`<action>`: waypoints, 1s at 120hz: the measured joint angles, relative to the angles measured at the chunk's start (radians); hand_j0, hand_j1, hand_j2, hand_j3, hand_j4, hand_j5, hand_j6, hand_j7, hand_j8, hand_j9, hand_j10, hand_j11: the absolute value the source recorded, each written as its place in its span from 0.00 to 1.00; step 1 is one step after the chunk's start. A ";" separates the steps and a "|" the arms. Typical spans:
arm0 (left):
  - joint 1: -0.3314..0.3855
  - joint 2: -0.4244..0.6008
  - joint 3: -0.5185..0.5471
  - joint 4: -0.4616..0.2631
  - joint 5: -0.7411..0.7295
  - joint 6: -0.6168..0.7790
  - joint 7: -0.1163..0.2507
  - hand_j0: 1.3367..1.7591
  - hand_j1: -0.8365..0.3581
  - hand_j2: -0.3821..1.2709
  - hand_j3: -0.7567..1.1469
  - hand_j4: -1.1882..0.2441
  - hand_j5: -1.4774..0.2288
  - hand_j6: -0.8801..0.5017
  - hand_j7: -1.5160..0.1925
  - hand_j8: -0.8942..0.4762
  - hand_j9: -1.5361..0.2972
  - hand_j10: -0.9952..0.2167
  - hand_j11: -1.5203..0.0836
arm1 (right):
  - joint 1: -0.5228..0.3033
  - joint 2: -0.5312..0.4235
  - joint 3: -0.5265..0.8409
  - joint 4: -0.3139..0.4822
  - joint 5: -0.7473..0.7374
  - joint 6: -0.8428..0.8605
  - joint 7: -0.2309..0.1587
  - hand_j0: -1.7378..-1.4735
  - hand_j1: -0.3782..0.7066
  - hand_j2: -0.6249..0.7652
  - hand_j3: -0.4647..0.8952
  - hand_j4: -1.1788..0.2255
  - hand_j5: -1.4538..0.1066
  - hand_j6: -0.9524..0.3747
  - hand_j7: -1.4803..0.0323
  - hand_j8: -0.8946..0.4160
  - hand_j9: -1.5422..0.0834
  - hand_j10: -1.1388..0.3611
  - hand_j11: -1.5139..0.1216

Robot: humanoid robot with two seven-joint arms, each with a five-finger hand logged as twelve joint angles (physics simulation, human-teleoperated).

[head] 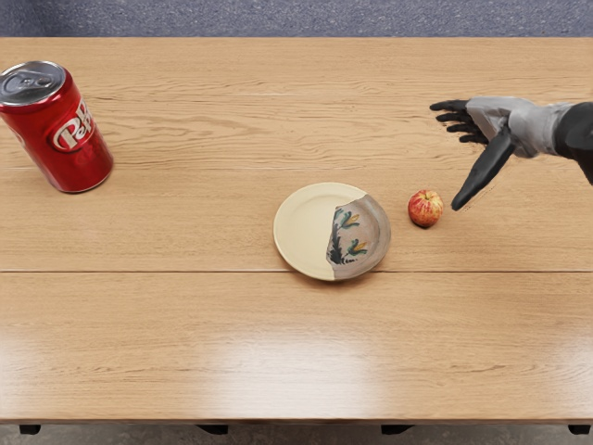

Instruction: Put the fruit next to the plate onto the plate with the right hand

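A small red and yellow apple lies on the wooden table just right of the plate, apart from its rim. The plate is cream with a brown painted section on its right side, and nothing lies on it. My right hand comes in from the right edge and hovers above and to the right of the apple. Its dark fingers are spread and the thumb points down toward the apple without touching it. The hand holds nothing.
A large red Dr Pepper can stands at the far left of the table, well away from the plate. The table's back edge runs along the top of the view.
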 joint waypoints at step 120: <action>0.000 0.000 0.000 0.000 0.000 0.000 0.000 0.76 0.99 0.23 0.40 0.83 0.87 0.64 0.89 0.65 0.84 0.82 0.95 | 0.112 0.326 -0.539 -0.111 -0.356 -0.572 -0.018 0.30 0.10 0.44 0.34 0.79 0.88 0.66 0.92 0.63 0.89 0.71 0.87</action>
